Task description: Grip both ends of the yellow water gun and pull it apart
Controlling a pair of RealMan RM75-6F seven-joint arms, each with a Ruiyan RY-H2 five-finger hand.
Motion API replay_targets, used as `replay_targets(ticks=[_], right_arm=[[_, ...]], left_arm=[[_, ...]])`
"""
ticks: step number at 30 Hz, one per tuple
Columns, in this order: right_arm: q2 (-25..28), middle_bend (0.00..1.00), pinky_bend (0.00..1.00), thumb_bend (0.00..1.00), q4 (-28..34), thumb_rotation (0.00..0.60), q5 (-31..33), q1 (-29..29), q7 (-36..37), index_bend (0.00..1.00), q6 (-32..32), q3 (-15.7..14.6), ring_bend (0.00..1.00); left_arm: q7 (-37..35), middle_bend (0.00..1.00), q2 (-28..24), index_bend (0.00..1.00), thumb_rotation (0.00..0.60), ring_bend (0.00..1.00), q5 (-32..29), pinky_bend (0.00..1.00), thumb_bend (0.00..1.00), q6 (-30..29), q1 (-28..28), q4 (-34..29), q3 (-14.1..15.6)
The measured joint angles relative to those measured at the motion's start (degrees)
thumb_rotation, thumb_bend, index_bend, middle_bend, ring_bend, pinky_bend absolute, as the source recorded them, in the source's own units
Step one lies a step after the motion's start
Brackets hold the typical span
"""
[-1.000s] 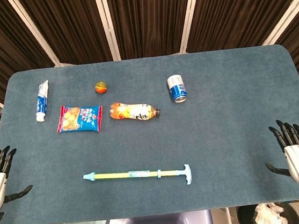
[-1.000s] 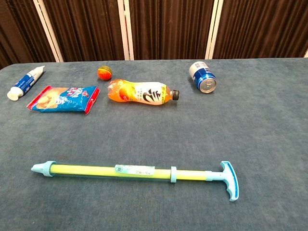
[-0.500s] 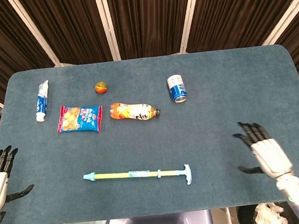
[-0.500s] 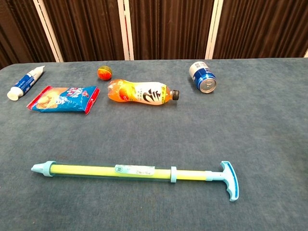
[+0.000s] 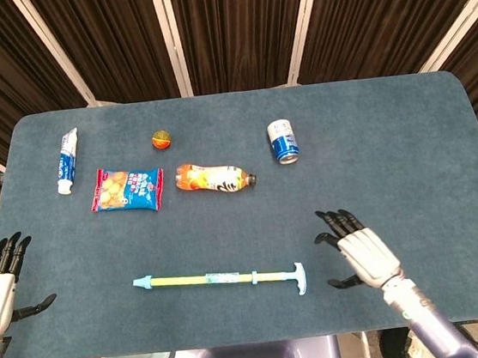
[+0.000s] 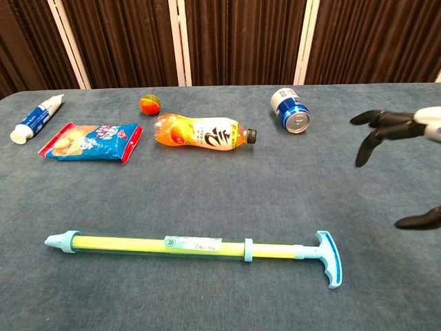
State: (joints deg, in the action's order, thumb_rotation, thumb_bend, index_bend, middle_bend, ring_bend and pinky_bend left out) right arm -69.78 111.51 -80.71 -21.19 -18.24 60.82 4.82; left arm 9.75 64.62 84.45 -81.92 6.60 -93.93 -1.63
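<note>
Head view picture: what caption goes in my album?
Open right hand nears the handle of the yellow water gun lying on the blue table.

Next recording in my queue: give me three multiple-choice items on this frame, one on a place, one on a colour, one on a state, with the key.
1. Where does the water gun lie?
A. Near the table's front edge
B. Beside the toothpaste tube
C. On the snack bag

2. What colour is its T-handle?
A. Red
B. Light blue
C. Black

3. How is the right hand?
A. Gripping the handle
B. Holding the can
C. Open, apart from the gun

Key: 1 A, it lies alone nearest the robot. 2 B, the handle matches the blue tip. 3 C, fingers spread, bare table between hand and handle.
</note>
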Motion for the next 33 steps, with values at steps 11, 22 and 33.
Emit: replay_targets(ticks=[11,22,33], right_arm=[[-13.56,0.02,0.00,0.17,-0.47,0.600,12.05,-3.74,-15.50,0.41,-0.78,0.38,0.00],[-22.65,0.04,0.00,0.21,-6.26,0.600,17.44,-6.41,-21.45,0.48,2.06,1.28,0.00],[-27.50,0.06,0.00,0.27,-11.21,0.600,18.94,-7.25,-22.25,0.53,3.85,0.90,0.00]], left_arm=[[-0.16,0.00,-0.02,0.00,0.600,0.00,-0.10,0.06,0.00,0.22,0.17,0.14,-0.03],[-0.47,0.00,-0.12,0.00,0.600,0.00,-0.33,0.06,0.00,0.69,0.42,0.25,-0.05],[-0.55,0.00,-0.19,0.00,0.600,0.00,-0.50,0.06,0.00,1.01,0.63,0.17,-0.07]])
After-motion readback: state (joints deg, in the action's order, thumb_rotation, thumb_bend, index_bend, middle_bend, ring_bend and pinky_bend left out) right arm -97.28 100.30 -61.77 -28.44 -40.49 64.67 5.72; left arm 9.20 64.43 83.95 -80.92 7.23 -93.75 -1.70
